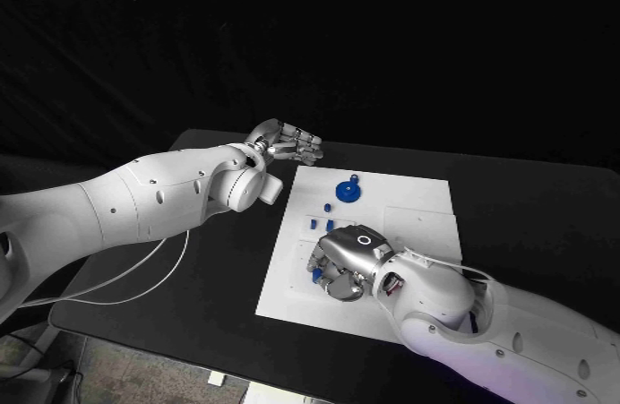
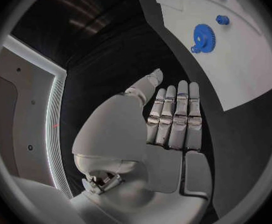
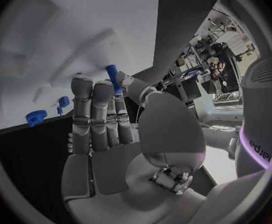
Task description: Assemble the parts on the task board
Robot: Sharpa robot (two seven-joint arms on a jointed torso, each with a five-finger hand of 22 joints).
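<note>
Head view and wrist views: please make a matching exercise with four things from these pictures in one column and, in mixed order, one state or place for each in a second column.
Column 1:
1. left hand
2. right hand
3. blue gear
4. task board

Column 2:
A. lies flat on the white plate, near its far edge
B. white, in the middle of the black table
C. holds nothing, fingers straight, beside the board's far corner
D. over the board, pinching a small blue part

Pairs: 1-C, 2-D, 3-A, 4-B
</note>
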